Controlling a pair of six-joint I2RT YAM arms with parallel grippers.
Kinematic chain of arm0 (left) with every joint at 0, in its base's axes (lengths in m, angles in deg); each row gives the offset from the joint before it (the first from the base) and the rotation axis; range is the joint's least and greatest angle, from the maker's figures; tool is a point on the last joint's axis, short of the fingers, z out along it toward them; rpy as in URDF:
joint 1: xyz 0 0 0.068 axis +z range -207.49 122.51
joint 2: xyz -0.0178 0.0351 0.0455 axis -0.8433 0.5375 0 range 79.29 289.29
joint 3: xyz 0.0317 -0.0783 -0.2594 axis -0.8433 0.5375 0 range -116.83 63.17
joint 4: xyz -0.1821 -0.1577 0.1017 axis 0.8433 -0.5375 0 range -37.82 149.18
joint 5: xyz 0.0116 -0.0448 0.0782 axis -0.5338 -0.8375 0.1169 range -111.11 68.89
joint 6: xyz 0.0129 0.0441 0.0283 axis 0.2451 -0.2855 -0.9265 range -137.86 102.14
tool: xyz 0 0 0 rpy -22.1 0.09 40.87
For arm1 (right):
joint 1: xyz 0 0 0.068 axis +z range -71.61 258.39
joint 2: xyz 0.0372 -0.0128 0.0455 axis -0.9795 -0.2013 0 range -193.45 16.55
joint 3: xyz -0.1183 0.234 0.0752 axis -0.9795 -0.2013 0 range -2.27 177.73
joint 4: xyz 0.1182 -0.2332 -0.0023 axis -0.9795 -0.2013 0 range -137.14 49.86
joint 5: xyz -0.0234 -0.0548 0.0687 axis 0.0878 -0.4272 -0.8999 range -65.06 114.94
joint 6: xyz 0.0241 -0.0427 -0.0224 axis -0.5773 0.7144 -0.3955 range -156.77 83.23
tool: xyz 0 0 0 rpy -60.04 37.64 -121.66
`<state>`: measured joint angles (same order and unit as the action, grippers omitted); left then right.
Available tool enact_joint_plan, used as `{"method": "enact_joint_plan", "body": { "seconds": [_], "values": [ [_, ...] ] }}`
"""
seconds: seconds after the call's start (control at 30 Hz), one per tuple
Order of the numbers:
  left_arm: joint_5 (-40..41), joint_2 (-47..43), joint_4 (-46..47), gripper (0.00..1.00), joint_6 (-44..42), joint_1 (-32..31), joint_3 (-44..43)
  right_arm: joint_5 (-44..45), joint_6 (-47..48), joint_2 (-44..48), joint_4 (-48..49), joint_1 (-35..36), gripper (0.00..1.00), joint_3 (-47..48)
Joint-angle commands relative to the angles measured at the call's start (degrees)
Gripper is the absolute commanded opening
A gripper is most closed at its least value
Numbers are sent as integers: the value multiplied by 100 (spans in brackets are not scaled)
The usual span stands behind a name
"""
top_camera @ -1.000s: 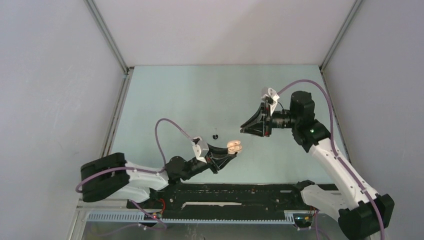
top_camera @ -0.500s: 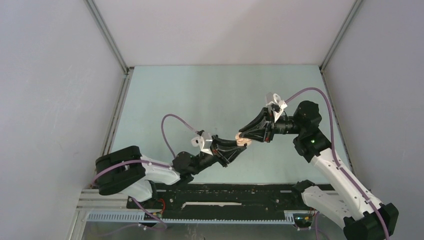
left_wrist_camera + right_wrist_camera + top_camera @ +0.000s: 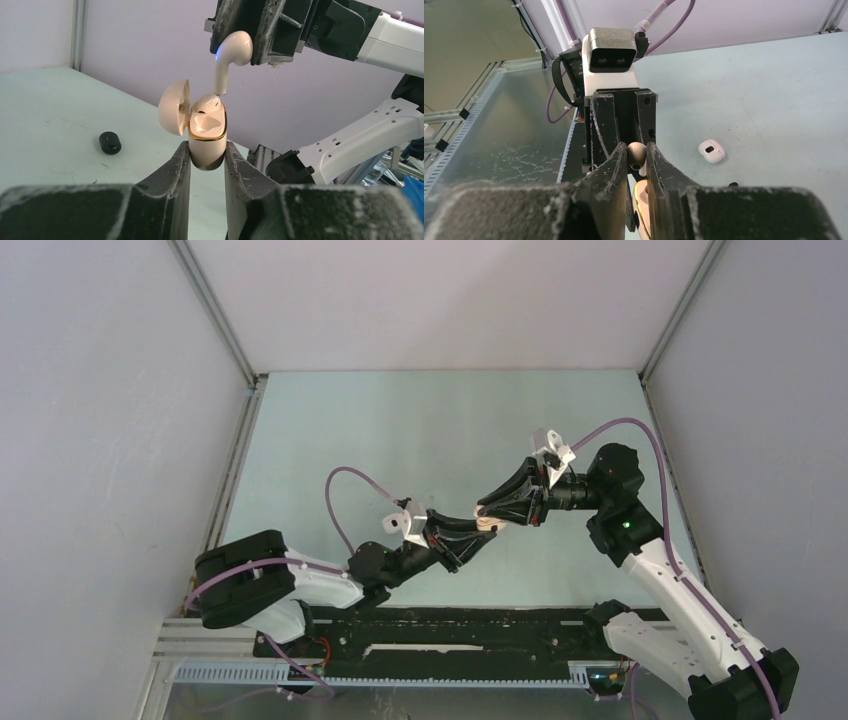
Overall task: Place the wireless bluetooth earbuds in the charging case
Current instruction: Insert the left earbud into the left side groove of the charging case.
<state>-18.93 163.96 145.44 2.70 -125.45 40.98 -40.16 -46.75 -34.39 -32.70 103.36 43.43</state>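
Pale green counter [image 3: 400,420] is seen between white walls. Both arms are stretched over its middle, tools tip to tip and clear of the surface.

Left tool [image 3: 206,150]: clamped fully down on the charging case [image 3: 207,137]. The lower body is pinched between both fingers and the case is held upright in the air. Its lid [image 3: 175,107] is swung open to the left in the left wrist view, so the gold rim is exposed.

Right tool [image 3: 636,150]: closed to a narrow gap on a beige stemmed earbud [image 3: 232,50]. The head is gripped between the fingers and the stem is pointed down at the case mouth. A blue light is seen on the head. The stem tip is placed just at the open mouth; contact cannot be told.

A second beige earbud [image 3: 206,104] is seated in the case, right beside that stem tip.

Lying on the counter, well apart from the case: a small black piece [image 3: 110,142] and a small white rounded piece [image 3: 711,151] with a dark oval spot. What either one is cannot be told.
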Motion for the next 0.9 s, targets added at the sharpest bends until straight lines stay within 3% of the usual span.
{"method": "enact_joint_plan", "body": {
  "seconds": [0.0,0.87],
  "values": [
    [-27,-3,493,0,34,11,-195,63,189,22,118,35,0,-28],
    [81,-258,488,0,10,11,-145,184,362,-48,125,55,0,-219]
  ]
}}
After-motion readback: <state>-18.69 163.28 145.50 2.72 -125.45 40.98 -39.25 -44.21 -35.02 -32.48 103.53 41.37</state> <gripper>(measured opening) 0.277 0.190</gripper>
